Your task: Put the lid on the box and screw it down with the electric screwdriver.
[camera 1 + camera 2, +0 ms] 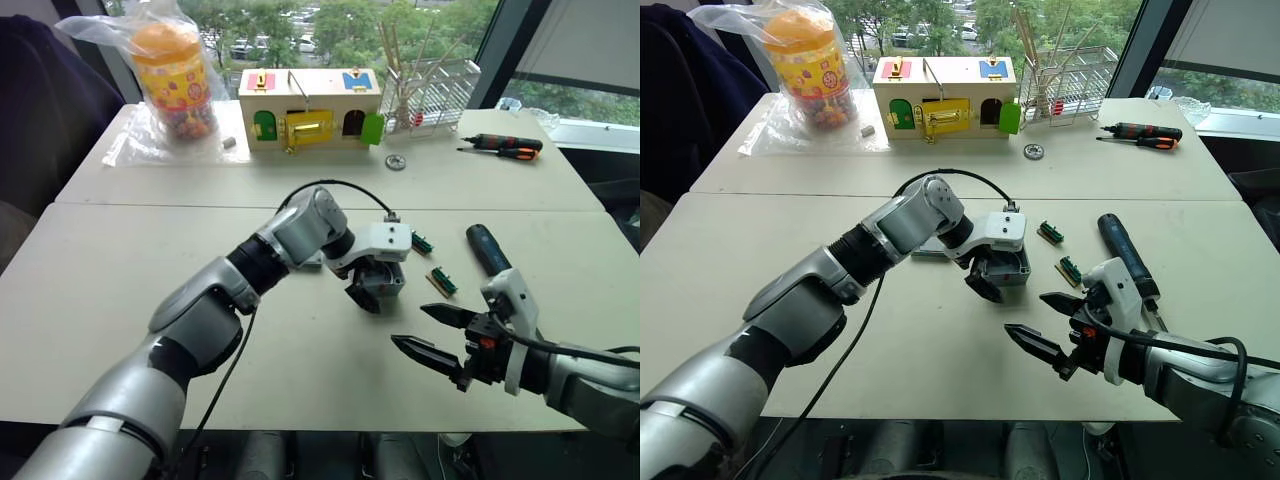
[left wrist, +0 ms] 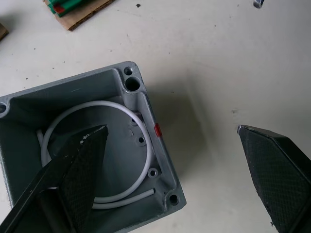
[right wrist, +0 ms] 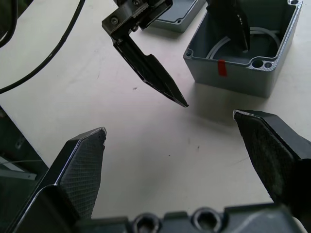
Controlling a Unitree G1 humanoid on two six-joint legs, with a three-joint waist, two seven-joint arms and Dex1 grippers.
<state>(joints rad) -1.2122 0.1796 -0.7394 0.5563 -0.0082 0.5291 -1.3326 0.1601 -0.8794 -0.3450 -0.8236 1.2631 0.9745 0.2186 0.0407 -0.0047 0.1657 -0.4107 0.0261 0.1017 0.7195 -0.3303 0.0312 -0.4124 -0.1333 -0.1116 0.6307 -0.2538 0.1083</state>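
Note:
The box (image 2: 121, 97) is a deep grey enclosure standing open on the table, with a white ring inside and a red mark (image 2: 157, 129) on one wall. My left gripper (image 1: 365, 292) is open over it, one finger inside the box and the other outside past the marked wall. The lid (image 3: 178, 19) lies flat just left of the box, partly hidden by my left wrist. To the right lies the electric screwdriver (image 1: 488, 250), pointing toward me. My right gripper (image 1: 408, 324) hovers open and empty over bare table in front of the box, left of the screwdriver.
Two green terminal blocks (image 1: 442, 281) lie between box and screwdriver. At the back of the far table stand a wooden box with coloured doors (image 1: 310, 108), a bagged plastic jar (image 1: 175, 80) and a wire rack (image 1: 430, 95). Hand screwdrivers (image 1: 505, 146) lie at back right.

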